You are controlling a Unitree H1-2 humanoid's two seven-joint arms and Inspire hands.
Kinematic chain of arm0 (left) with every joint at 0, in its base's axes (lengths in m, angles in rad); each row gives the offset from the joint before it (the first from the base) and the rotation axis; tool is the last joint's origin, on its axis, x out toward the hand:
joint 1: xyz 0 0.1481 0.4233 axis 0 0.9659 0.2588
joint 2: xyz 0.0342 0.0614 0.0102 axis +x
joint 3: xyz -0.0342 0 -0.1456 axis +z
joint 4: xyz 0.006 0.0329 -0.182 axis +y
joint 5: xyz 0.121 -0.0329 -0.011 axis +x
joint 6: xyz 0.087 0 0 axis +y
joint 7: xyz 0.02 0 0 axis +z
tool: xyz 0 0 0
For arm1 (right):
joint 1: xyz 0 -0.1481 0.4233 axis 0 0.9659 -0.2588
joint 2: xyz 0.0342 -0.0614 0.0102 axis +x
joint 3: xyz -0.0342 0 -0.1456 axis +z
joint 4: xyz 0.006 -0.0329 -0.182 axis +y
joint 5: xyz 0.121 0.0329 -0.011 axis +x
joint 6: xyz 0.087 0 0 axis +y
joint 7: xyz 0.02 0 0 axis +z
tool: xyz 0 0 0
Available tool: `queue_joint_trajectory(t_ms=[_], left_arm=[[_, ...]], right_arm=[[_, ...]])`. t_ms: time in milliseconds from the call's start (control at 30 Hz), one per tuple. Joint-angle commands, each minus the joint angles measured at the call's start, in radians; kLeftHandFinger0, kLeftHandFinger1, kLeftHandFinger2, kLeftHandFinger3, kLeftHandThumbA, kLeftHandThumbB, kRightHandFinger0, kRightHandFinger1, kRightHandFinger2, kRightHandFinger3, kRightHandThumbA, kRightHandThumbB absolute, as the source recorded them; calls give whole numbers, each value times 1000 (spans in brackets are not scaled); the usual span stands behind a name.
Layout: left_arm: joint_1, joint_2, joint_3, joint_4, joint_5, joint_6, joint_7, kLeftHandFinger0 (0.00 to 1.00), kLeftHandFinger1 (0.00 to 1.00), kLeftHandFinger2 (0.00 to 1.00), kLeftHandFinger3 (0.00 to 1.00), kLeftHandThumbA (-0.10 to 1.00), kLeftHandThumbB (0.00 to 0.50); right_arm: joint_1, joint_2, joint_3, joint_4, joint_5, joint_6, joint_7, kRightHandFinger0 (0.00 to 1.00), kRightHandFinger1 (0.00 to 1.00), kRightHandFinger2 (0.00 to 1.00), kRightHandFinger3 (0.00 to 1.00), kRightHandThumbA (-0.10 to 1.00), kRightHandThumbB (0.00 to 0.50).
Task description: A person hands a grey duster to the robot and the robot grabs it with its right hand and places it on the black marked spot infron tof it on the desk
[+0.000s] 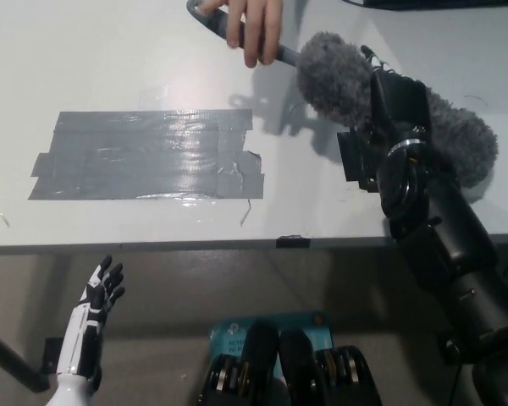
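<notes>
At the far right of the desk (110, 76), head view, the duster (339, 80) hangs above the surface, its grey fluffy head running from upper left down to lower right and reappearing past the robot's black right hand (394, 101). Its long axis lies on that diagonal: the handle (229, 30) points up-left toward the picture's top edge, the bushy end points lower right. A person's hand (258, 25) grips the handle near its looped tip. The right hand sits across the middle of the fluffy head; whether its fingers are closed on the pile or only laid against it cannot be told, since the back of the hand hides them. Judged by its look, the duster is light, with a soft head that will squash and give little purchase, and a stiff, smooth handle; the handle stub just below the person's grip, or the head's core, seems the surer hold. Left of it, well apart, lies the dark tape patch (148, 156) marking the spot, bare. The white left hand (97, 296) rests below the desk edge at lower left, fingers spread, holding nothing.
</notes>
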Motion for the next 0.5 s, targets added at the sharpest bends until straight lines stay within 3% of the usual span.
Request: queue_joint_trajectory(t_ms=[0,167,267,300,467], left_arm=[[-18,14,-1,-31,-3,-6,-4,1000,1000,1000,1000,997,69],[-23,17,-1,-28,-7,-7,-8,1000,1000,1000,1000,991,65],[-28,19,0,-26,-11,-4,-11,1000,1000,1000,1000,987,63],[-27,18,0,-30,-13,-3,-10,1000,1000,1000,1000,982,58],[-27,20,-3,-33,-11,3,-13,1000,1000,1000,1000,990,57]], right_arm=[[-43,-10,11,-67,18,-68,-122,40,547,920,1000,-100,201],[-37,-37,45,-152,-7,-50,-88,79,576,993,1000,-100,174],[-43,-64,63,-175,-21,-36,-73,59,575,994,978,-100,201],[-45,-79,71,-177,-24,-39,-72,31,543,966,917,-100,231],[-49,-145,94,-143,-27,-76,-84,25,544,975,869,-100,231]])
